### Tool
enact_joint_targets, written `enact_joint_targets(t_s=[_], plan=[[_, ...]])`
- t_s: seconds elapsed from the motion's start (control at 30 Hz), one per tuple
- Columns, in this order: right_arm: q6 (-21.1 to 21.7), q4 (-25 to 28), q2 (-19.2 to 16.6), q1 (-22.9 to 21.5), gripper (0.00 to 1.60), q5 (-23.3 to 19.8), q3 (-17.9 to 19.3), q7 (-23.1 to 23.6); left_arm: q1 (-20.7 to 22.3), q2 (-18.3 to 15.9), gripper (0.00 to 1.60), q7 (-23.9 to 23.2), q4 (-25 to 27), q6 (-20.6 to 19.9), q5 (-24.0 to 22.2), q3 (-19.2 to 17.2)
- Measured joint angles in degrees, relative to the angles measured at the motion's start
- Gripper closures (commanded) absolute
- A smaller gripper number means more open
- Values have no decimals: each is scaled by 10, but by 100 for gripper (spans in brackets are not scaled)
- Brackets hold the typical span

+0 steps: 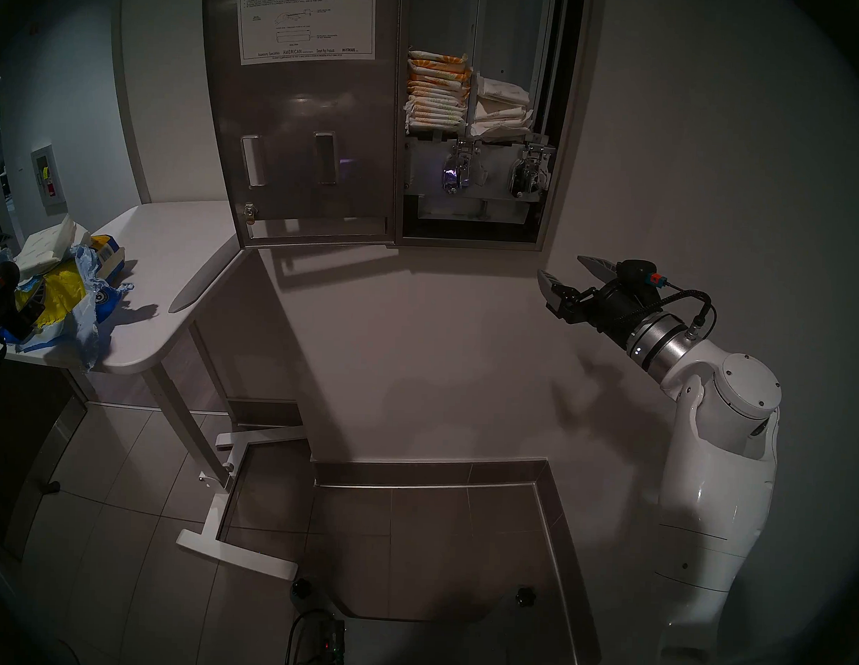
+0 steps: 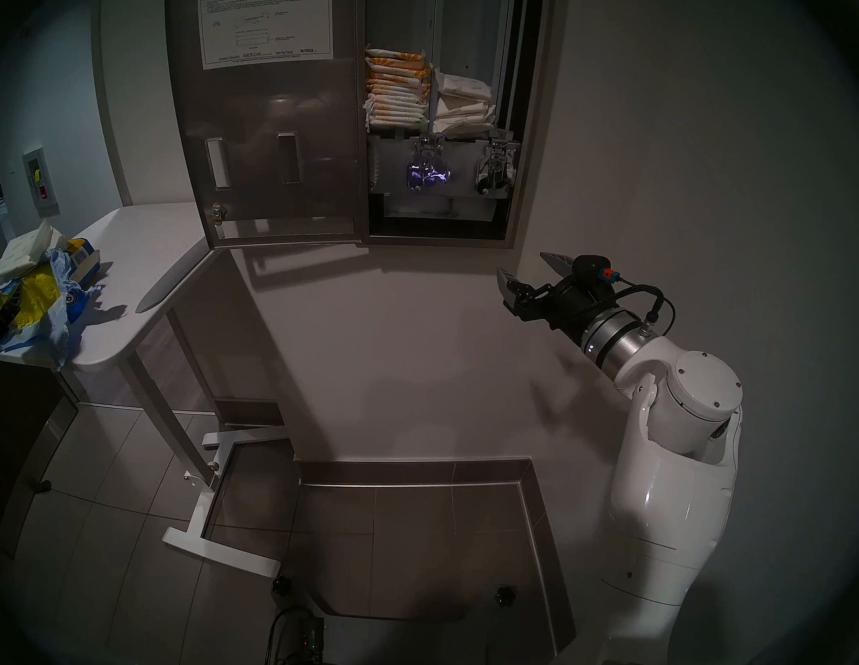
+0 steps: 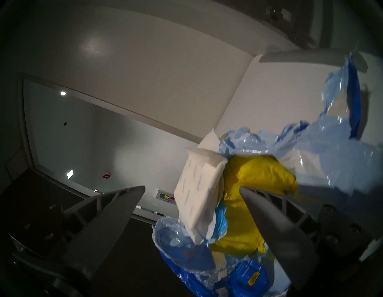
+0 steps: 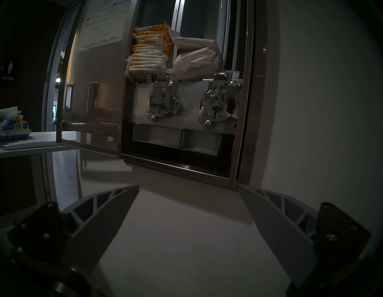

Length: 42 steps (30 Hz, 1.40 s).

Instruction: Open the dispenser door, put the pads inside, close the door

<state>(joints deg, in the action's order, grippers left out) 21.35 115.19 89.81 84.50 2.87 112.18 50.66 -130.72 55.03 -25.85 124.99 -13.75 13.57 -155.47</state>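
At the left wrist frame's bottom, the left gripper (image 3: 191, 188) stands spread and empty before the white pads (image 3: 196, 186) on the desk (image 1: 177, 248), evidently lining up a pick. Farther off, upper centre, the dispenser door (image 1: 298, 126) hangs wide for loading; the right gripper (image 1: 563, 271) waits apart below.

Two dark grey ribbed fingers (image 3: 116, 209) of the left gripper (image 3: 192, 189) stand wide apart with nothing between them. Ahead, flat white wrapped pads (image 3: 199, 186) lean against a yellow soft bundle (image 3: 255, 186) amid crumpled blue plastic wrapping (image 3: 331, 149) on a white tabletop (image 3: 269, 87).
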Motion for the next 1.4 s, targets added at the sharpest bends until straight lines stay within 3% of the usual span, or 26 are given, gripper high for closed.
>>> enact_joint_targets(t_s=[0.43,0.83,1.1,1.4], plan=[[0,0,0,0,0,0,0,0,6,-14,0,-10,12,-12,12,-27],[0,0,0,0,0,0,0,-1,11,-33,0,-60,30,-48,6,-45],[0,0,0,0,0,0,0,-1,10,-38,0,-78,27,-56,12,-46],[0,0,0,0,0,0,-1,-1,10,-40,0,-71,-13,-45,30,-26]])
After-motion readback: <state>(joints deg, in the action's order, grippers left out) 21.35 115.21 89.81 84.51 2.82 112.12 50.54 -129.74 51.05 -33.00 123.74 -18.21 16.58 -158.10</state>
